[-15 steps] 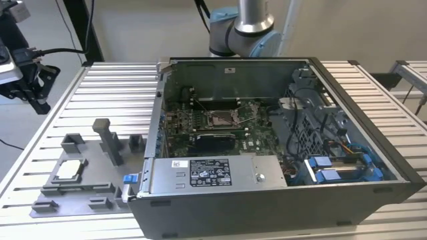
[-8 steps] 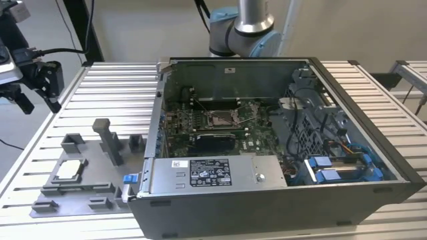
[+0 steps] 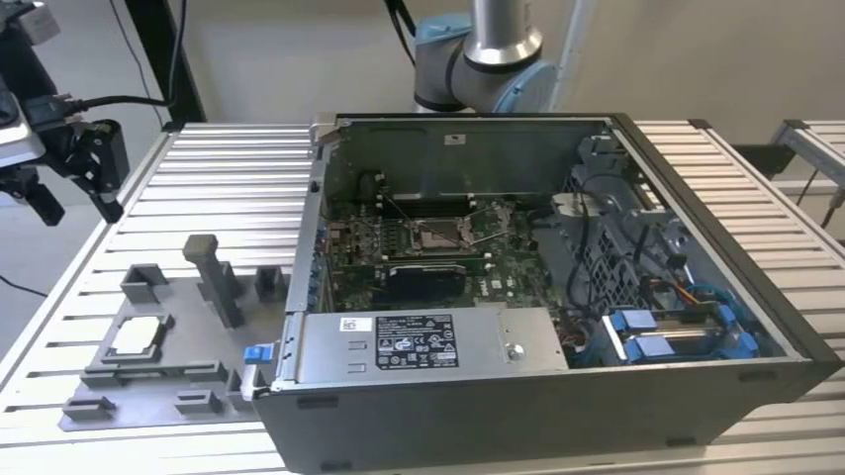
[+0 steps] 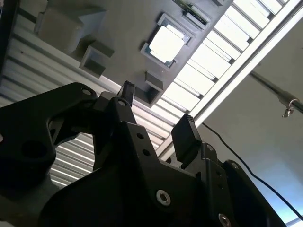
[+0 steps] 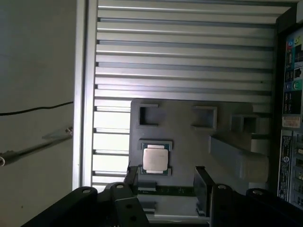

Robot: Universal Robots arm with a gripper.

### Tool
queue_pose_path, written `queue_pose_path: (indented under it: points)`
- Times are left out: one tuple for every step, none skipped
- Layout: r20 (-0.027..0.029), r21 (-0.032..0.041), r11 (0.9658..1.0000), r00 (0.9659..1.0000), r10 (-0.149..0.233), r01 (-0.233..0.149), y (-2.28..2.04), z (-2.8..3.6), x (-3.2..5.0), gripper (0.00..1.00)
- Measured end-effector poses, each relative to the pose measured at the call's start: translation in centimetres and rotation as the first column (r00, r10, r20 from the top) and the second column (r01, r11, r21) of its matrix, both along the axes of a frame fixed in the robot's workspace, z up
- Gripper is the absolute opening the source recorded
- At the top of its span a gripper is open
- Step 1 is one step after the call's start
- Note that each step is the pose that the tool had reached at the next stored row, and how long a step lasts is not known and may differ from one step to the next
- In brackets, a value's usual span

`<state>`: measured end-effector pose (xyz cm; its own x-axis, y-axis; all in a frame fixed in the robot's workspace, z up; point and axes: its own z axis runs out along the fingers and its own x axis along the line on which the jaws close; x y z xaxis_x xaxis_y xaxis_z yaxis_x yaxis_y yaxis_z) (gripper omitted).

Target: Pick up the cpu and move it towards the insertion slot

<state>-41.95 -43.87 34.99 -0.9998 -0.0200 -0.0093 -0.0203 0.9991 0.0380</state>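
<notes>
The cpu (image 3: 137, 336) is pale silvery-white, its fixture (image 3: 152, 389) grey. The desk (image 3: 225, 188) is silver with ribbed stripes; the circuit board (image 3: 509, 287) is green.

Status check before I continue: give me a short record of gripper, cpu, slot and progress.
gripper: open, empty, raised at the exterior view's left
cpu: lying flat in its seat on the grey fixture, apart from the gripper
insertion slot: on the green board inside the open computer case
progress: cpu not yet picked up
</notes>
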Motion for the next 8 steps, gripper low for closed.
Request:
queue_pose_path:
  points:
    - [0.0002, 0.0001, 1.0, 1.0, 0.0, 0.0, 0.0, -0.07, -0.01, 1.0]
    - [0.0001, 0.0001, 1.0, 1.0, 0.0, 0.0, 0.0, -0.16, -0.02, 1.0]
    - [0.0, 0.0, 1.0, 1.0, 0.0, 0.0, 0.0, -0.26, -0.04, 1.0]
    - [0.0001, 0.0, 1.0, 1.0, 0.0, 0.0, 0.0, -0.38, -0.06, 1.0]
    - [0.0001, 0.0, 1.0, 1.0, 0.0, 0.0, 0.0, -0.48, -0.08, 1.0]
    - [0.0001, 0.0, 1.0, 1.0, 0.0, 0.0, 0.0, -0.57, -0.09, 1.0]
    - [0.0001, 0.0, 1.0, 1.0, 0.0, 0.0, 0.0, -0.66, -0.11, 1.0]
    - [0.0, 0.0, 1.0, 1.0, 0.0, 0.0, 0.0, -0.73, -0.12, 1.0]
